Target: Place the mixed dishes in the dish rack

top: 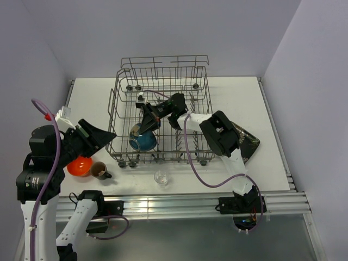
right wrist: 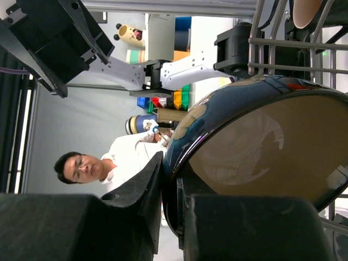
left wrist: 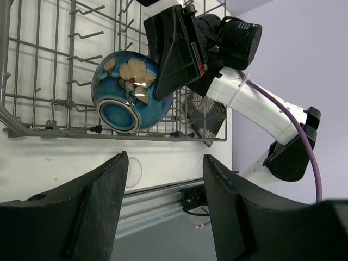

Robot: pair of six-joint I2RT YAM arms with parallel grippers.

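Right hand (top: 148,125) is pinching the blue bowl (top: 143,140) by its rim inside the dish rack (top: 112,117) at frame centre, left hand (top: 100,136) is hovering spread and empty at left, and the orange bowl (top: 80,166), mug (top: 99,171), glass (top: 161,177) and black plate (top: 247,142) are sitting unloaded on the tabletop (top: 244,98).

Left pincer (left wrist: 166,163) spread wide, empty; right pincer (right wrist: 173,182) narrowly clamped, arm outstretched.

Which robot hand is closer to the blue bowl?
Right. The right gripper pinches the blue bowl inside the rack; the left gripper hangs open outside the rack, apart from the bowl.
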